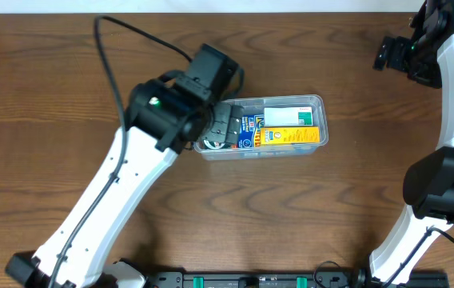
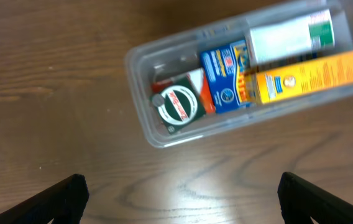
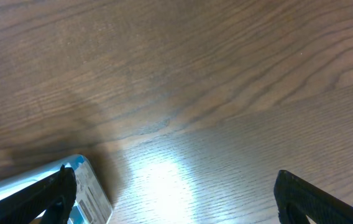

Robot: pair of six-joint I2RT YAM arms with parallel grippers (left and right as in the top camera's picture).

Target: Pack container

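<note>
Clear rounded plastic container: wood tabletop free all edges. L pincer spread wide; R pincer, 2 o'clock, likewise.

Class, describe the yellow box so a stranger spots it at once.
On the wooden table, find the clear container. Along its wall nearer the robot's bases lies a long box, alone yellow-orange; its neighbours are blue and white-green.

container: on table, near centre
long box: in container, along 6 o'clock wall
second box: at 12 o'clock of long box
small boxes: container's 9 o'clock end
</note>
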